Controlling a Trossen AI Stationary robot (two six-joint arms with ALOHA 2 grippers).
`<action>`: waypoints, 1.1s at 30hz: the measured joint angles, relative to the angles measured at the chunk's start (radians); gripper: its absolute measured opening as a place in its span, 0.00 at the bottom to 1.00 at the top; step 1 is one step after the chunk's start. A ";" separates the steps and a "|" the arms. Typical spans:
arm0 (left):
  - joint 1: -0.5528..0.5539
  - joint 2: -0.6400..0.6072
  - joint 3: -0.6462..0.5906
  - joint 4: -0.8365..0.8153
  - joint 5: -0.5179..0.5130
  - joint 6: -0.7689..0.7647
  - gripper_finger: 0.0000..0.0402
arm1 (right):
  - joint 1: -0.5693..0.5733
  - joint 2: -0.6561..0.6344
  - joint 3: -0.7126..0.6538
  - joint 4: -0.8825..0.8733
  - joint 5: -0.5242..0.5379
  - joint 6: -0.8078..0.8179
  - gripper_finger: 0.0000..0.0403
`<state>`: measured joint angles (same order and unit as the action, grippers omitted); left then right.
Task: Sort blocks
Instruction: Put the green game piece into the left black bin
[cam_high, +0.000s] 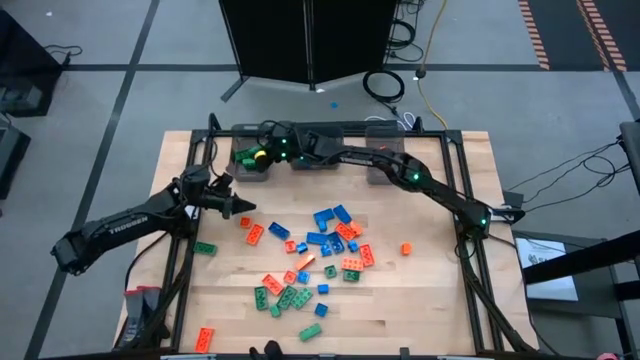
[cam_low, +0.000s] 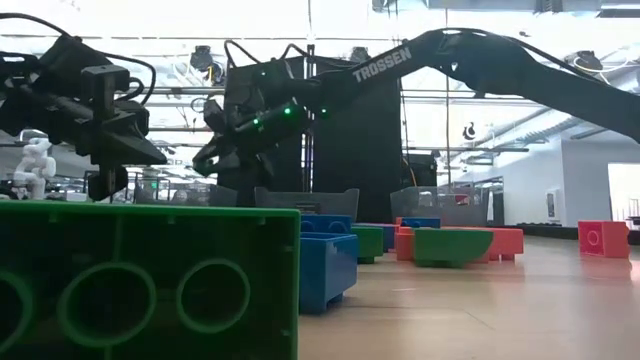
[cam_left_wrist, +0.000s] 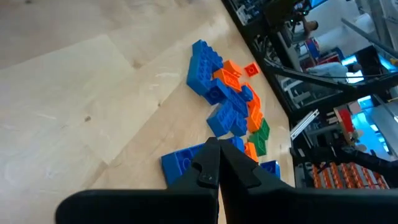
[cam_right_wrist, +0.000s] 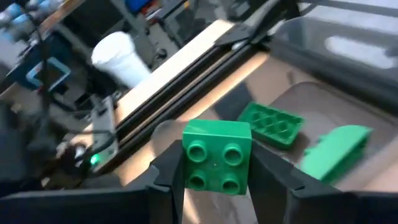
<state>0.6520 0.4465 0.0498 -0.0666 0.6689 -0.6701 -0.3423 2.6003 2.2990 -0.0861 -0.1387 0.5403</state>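
Green block (cam_right_wrist: 216, 157), four studs showing: clamped between the fingers of the right gripper (cam_right_wrist: 216, 180), held above the leftmost bin (cam_high: 252, 160) at the table's far edge. Two more green blocks (cam_right_wrist: 270, 124) already lie on that bin's floor.

Remaining blocks (cam_high: 320, 255): blue, orange-red and green, scattered over mid-table, thickest in a loose heap near the centre; one lone orange-red piece (cam_high: 406, 248) sits apart toward the right side, another (cam_high: 205, 338) near the front left corner.

Other bins: middle bin (cam_high: 318, 150) and right bin (cam_high: 385, 160) stand in a row beside the first.

Left gripper (cam_high: 240, 207): poised over the table's left side just short of the heap, fingers pressed together on nothing, waiting.

Step in hand, as judged: drop-off of a green piece. Advisable handling: keep the block well inside the bin walls, lower it close to the pieces already there, and part the fingers only then, so it neither bounces out nor catches the rim.
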 joint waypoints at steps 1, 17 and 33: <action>0.000 0.000 0.000 0.000 0.000 0.000 0.00 | 0.002 0.000 0.002 -0.001 -0.007 -0.007 0.30; 0.000 0.001 0.000 -0.001 0.000 0.006 0.00 | -0.005 -0.081 0.055 -0.108 -0.145 -0.098 0.72; 0.000 0.005 -0.001 -0.001 0.001 0.058 0.00 | 0.356 -0.514 -0.015 -1.430 -0.119 -0.232 0.66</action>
<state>0.6518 0.4514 0.0486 -0.0673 0.6697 -0.6121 0.0138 2.0860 2.2839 -1.5164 -0.2575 0.3087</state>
